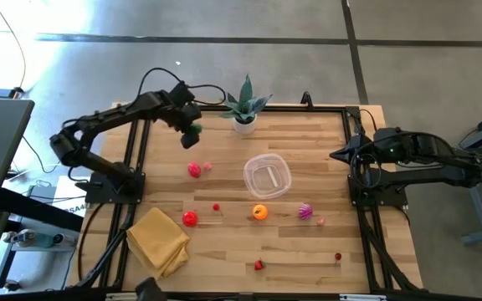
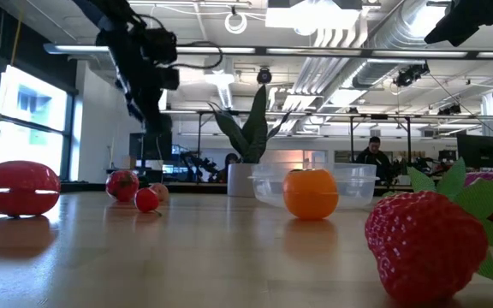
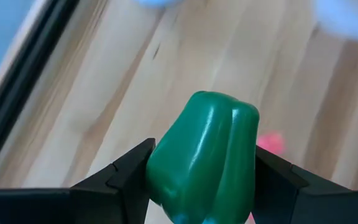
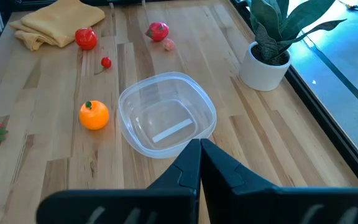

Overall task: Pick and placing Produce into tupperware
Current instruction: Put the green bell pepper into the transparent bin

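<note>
The green pepper is clamped in the left tool, held above the counter near the plant. The tupperware stands empty mid-counter. The smooth, rounded pepper could slip during transfer. The right tool waits at the counter's right edge, fingers together. The pepper's underside is hidden.

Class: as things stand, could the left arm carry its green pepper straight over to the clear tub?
Probably yes. The left pincer holds the green pepper above the table, and nothing stands between it and the empty tub.
</note>
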